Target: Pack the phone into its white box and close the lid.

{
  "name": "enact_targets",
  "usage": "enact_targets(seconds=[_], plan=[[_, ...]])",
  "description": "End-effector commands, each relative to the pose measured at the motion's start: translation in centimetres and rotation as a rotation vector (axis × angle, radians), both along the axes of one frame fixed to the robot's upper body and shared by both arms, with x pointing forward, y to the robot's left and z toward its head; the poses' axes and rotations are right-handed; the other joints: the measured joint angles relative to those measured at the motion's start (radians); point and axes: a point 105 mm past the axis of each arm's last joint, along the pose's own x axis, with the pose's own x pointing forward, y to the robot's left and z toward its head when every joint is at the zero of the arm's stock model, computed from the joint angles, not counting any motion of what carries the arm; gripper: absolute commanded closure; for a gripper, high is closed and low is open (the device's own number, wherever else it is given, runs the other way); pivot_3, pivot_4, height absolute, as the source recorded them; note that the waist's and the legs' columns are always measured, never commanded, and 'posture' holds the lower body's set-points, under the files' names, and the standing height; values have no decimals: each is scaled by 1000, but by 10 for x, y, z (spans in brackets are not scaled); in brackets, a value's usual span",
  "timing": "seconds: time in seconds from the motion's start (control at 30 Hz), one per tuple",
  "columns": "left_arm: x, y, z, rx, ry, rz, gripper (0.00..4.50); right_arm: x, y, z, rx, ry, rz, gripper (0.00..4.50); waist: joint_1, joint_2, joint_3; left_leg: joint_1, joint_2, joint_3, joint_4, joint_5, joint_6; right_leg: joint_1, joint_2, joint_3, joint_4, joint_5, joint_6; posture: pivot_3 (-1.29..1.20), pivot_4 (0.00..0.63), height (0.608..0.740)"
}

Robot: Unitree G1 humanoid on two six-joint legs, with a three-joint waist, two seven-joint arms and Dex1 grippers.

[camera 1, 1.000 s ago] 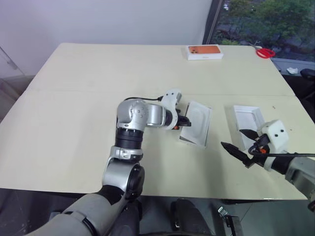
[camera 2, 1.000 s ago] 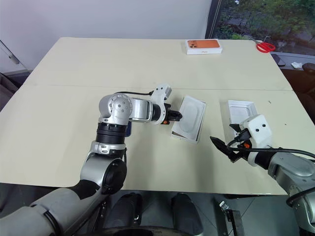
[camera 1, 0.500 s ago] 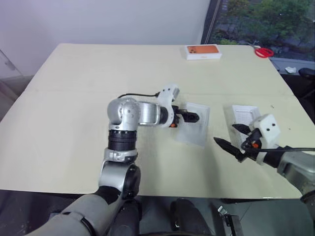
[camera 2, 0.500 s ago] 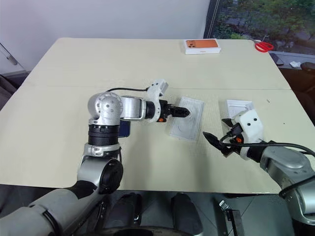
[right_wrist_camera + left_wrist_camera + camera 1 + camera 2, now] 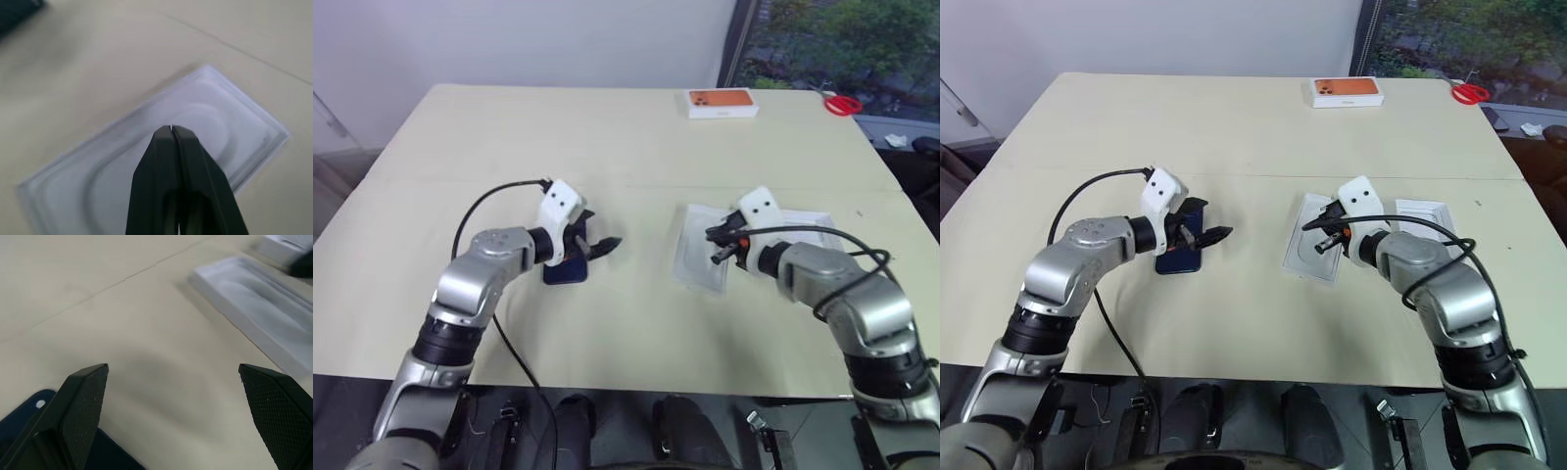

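Right now the left gripper point(image 5: 598, 245) hangs spread wide over the table point(image 5: 509, 127), just above the dark blue phone point(image 5: 1181, 257) lying flat. Across from it, the right gripper point(image 5: 717, 247) is clenched tight on nothing, poised over a white moulded insert point(image 5: 695, 264), beside the white box point(image 5: 1425, 217).

1. A pale beige surface point(image 5: 509, 137) carries everything.
2. A white box with an orange top point(image 5: 722, 103) lies at the far edge.
3. Red-handled scissors point(image 5: 842, 103) lie at the far right corner.
4. A white moulded insert point(image 5: 700, 257) lies flat near the middle.
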Motion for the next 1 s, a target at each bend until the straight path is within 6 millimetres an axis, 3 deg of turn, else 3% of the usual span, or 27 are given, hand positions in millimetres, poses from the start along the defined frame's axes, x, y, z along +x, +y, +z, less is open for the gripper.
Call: enact_targets(seconds=[0.03,0.3,0.5,0.67,0.83,1.0], plan=[[-18,5,12,33,-115,-115,0,18,-6,-1,-44,-6,-75,4436,-5,0,0,0,0,0,0,0,0,0,0,0,0,0,0,0,150,740],[-39,11,10,-7,-94,-180,0,47,-8,-14,-81,1,-148,4436,-7,0,0,0,1,1,0,-1,1,-1,1,0,1,0,0,0,150,740],[-47,4,12,-38,-88,-208,0,52,-6,-23,-97,3,-154,4436,-9,0,0,0,1,1,0,-1,2,-1,1,0,2,0,0,0,150,740],[-45,4,10,-26,-89,-205,0,40,-1,-14,-79,-11,-79,4436,-9,0,0,1,1,0,0,-1,2,-1,1,0,2,0,0,0,150,740],[-44,5,10,-25,-88,-208,0,10,5,0,-116,-16,96,4436,-6,1,0,0,1,0,0,-1,2,-1,1,0,2,0,0,0,150,740],[-42,6,11,-28,-88,-206,0,-15,5,-1,-186,31,220,4436,-9,1,0,1,1,0,0,-1,3,-1,2,0,2,0,0,0,150,740]])
